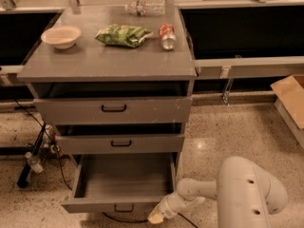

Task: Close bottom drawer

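Observation:
The bottom drawer [118, 179] of the grey cabinet is pulled out, an empty flat tray with a short front panel and a small black handle [124, 207]. My gripper [157, 215] is low at the drawer's front right corner, right by the front panel. The white arm [247, 194] reaches to it from the lower right. The two drawers above, the top one [114, 109] and the middle one [121, 144], stand slightly out.
On the cabinet top [71, 61] are a bowl [61, 36], a green bag [122, 34], a can [166, 36] and a plastic bottle [145, 7]. Cables and a bottle [34, 161] lie on the floor at left. A cardboard box [290, 101] stands at right.

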Controlling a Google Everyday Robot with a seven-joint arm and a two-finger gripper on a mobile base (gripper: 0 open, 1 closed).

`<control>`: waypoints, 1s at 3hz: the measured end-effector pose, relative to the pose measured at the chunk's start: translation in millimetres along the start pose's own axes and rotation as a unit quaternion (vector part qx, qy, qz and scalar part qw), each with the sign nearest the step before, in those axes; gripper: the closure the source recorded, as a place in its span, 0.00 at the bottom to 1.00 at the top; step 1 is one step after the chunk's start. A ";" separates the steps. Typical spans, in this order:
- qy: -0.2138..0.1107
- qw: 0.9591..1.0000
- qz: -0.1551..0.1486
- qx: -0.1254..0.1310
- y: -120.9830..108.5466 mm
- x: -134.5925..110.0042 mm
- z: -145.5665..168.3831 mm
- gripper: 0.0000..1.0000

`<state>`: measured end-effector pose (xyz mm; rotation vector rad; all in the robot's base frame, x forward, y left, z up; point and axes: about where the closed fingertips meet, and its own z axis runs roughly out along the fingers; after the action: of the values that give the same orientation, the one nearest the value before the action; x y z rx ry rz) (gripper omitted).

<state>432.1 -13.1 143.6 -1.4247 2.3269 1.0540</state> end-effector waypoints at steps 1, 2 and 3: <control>-0.013 1.000 -0.004 -0.001 -6.9 -15.0 10.4 1.00; -0.013 1.000 -0.004 -0.001 -6.9 -15.0 10.4 1.00; -0.030 1.000 0.001 0.001 -14.1 -17.6 15.7 1.00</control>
<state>450.2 5.7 134.9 -1.3717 2.2871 1.0780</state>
